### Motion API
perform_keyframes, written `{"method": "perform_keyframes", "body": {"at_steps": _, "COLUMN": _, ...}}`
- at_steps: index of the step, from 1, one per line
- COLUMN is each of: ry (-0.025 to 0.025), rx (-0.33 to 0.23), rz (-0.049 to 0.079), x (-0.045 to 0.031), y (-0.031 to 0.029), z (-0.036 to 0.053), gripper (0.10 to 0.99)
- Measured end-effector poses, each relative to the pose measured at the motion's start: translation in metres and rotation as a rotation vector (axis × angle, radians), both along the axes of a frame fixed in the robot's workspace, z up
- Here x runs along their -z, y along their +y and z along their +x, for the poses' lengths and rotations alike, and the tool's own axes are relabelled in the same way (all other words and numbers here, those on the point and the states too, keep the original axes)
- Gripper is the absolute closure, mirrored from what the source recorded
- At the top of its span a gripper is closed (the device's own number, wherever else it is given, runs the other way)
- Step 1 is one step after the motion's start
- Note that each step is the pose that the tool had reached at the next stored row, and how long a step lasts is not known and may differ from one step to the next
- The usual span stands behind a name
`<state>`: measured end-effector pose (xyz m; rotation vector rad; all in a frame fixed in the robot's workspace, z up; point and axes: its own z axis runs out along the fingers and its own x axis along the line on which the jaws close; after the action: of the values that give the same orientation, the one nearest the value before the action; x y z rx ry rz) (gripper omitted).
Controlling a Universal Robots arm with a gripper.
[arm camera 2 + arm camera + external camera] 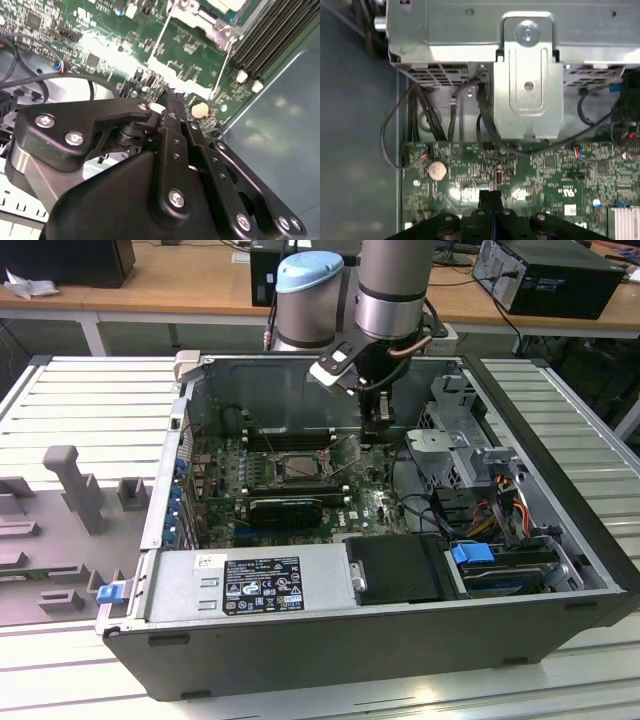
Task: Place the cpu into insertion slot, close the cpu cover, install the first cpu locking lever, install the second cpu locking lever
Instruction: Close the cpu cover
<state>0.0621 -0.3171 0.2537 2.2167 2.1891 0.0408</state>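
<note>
cpu cover (197,20) cut off by second wrist view's edge

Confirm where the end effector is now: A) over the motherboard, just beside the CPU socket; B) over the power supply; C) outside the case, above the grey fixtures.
A: the end effector hangs inside the case over the motherboard, on the exterior view's right of the insertion slot.

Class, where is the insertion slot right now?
The insertion slot lies between the memory slots and the expansion card, to the exterior view's left of the gripper.
</note>
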Motion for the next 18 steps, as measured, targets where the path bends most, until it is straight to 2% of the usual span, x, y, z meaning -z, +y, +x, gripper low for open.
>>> {"method": "perform_keyframes", "body": {"at_steps": 1, "ry": 0.0002, "rx": 0.000, "rz": 0.000, "x": 0.0043, "y": 0.0000, "z": 0.0030, "gripper": 0.976}}
{"method": "perform_keyframes", "body": {"at_steps": 3, "ry": 0.0006, "rx": 0.000, "rz": 0.000, "x": 0.0110, "y": 0.0000, "z": 0.0020, "gripper": 0.976}}
{"method": "perform_keyframes", "body": {"at_steps": 18, "ry": 0.0017, "rx": 0.000, "rz": 0.000, "x": 0.0127, "y": 0.0002, "z": -0.0118, "gripper": 0.976}}
